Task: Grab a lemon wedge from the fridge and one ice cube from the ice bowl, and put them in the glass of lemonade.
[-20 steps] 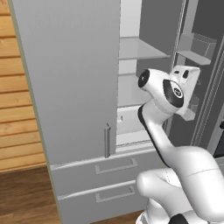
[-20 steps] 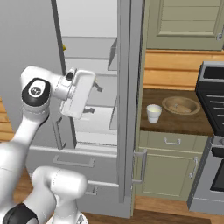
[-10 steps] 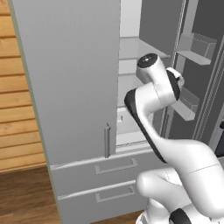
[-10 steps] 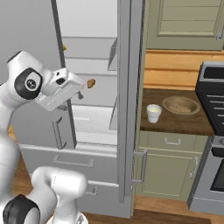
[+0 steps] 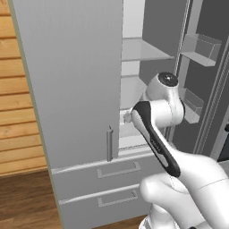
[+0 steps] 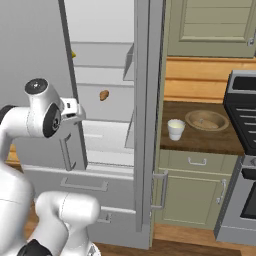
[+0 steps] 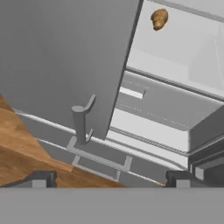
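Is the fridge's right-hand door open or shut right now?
Open. The fridge door stands swung out edge-on, exposing shelves and a brown lump.

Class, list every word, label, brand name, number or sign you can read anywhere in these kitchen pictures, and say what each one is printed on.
None: no readable text shows in any view.
The fridge doors and drawers are plain grey.
The glass of lemonade, the ice bowl and the cabinets carry no labels.

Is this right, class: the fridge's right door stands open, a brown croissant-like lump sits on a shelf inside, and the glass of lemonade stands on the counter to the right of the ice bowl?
Not quite. The glass of lemonade stands left of the ice bowl, as the right base view shows. The fridge and the brown lump are as stated.
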Robot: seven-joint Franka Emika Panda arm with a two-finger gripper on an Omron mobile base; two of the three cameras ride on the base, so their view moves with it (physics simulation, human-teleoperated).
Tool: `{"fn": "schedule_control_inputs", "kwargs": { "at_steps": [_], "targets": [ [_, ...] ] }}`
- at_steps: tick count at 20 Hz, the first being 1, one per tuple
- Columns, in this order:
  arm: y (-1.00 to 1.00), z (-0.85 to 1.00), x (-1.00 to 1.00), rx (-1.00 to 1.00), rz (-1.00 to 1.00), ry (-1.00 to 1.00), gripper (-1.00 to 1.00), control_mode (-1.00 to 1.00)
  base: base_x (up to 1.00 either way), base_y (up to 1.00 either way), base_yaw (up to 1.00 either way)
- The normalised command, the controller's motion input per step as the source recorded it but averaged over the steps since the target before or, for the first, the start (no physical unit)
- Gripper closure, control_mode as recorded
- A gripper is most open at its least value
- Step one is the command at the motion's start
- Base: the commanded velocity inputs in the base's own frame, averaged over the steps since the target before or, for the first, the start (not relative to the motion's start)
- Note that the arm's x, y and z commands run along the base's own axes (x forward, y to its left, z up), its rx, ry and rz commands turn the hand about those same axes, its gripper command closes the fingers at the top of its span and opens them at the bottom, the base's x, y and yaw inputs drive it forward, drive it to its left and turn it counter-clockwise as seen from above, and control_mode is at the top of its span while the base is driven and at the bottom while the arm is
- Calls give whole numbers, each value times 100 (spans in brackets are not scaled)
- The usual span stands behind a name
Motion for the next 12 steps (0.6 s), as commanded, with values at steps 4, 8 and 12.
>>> {"fn": "schedule_control_inputs", "kwargs": {
  "at_steps": [4, 8, 12],
  "targets": [
    [79, 1, 12, 14, -22, 0, -100, -100, 0, 0, 0],
    [44, -16, 37, 0, -12, 15, -100, -100, 0, 0, 0],
    [45, -33, 51, 0, -8, 14, -100, -100, 0, 0, 0]
  ]
}}
